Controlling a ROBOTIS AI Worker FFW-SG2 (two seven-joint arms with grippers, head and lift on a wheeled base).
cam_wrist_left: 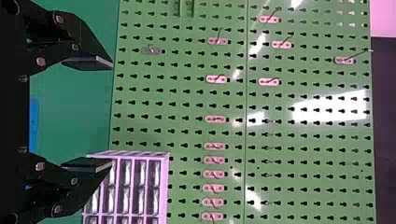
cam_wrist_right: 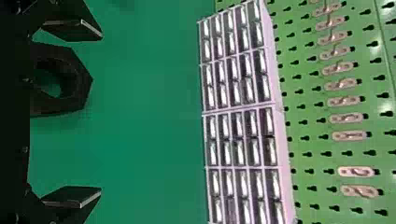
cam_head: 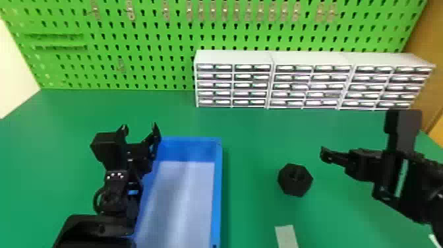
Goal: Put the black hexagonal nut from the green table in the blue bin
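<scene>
On the green table point(cam_head: 253, 132), the nut point(cam_head: 295, 179) seems near the widely spread right hand point(cam_head: 357, 161).

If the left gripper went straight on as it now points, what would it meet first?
Most likely the green pegboard behind the table.

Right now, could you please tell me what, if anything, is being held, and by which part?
Nothing is held: the left gripper and the right gripper are open, and the black hexagonal nut sits on the green table.
</scene>
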